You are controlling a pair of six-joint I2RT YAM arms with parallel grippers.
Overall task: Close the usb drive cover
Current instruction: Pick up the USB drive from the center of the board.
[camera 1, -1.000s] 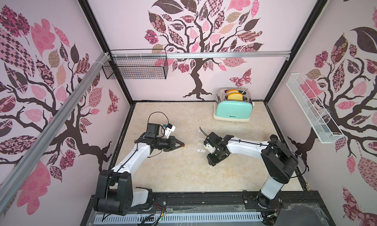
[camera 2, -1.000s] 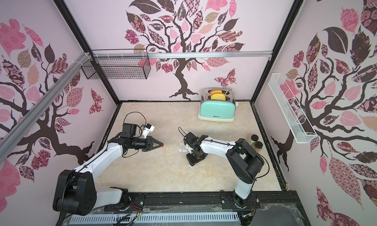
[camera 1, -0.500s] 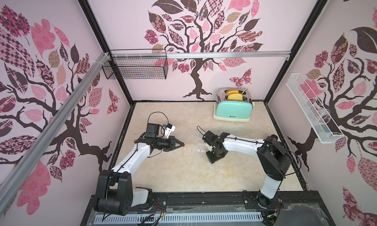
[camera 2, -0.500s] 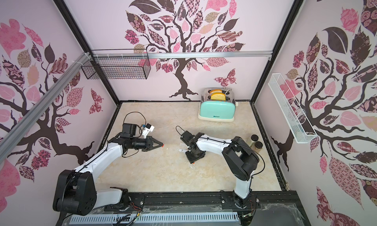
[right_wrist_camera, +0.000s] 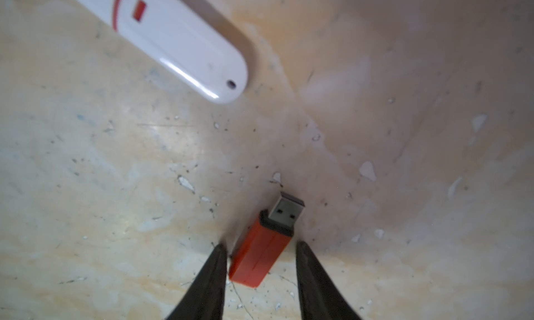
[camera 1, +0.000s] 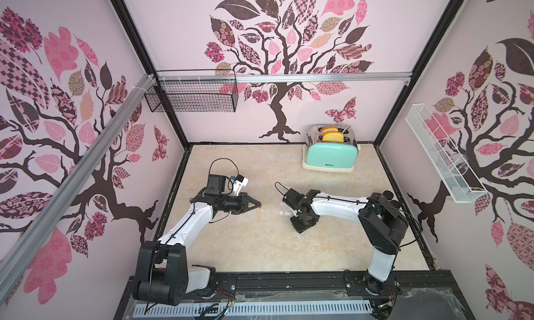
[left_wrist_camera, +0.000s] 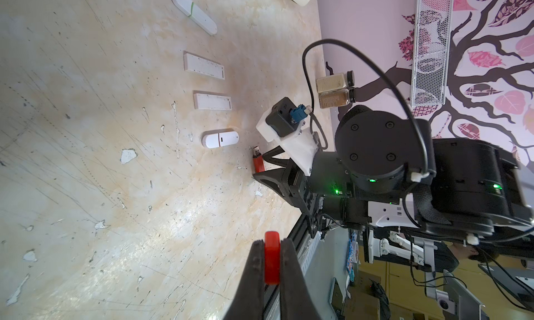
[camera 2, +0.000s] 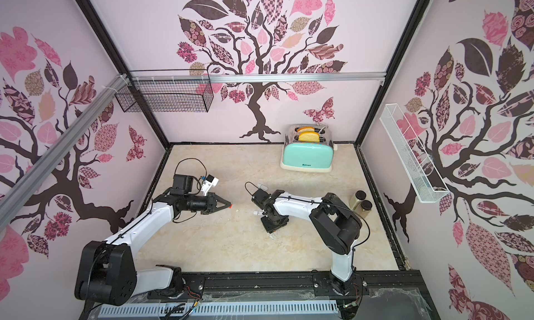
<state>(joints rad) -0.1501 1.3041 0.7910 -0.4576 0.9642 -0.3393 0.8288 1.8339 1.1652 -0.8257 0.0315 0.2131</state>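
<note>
We see left claw (left_wrist_camera: 272,246) pinching red cap (left_wrist_camera: 272,265) between closed tips. Right claw (right_wrist_camera: 261,244) part open, straddling red usb drive (right_wrist_camera: 260,256) on table (right_wrist_camera: 115,188); bare plug (right_wrist_camera: 286,213) points away from claw.

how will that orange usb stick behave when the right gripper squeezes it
Probably stiff: the orange usb drive is a boxy, hard-looking shell. Lying flat on the table, it shouldn't roll. It sits askew between the open jaws of the right gripper, so it may twist or skid.

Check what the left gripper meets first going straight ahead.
Probably the red usb drive, or the right gripper straddling it; the left gripper, shut on the red cap, points roughly there. Depth unclear.
</note>
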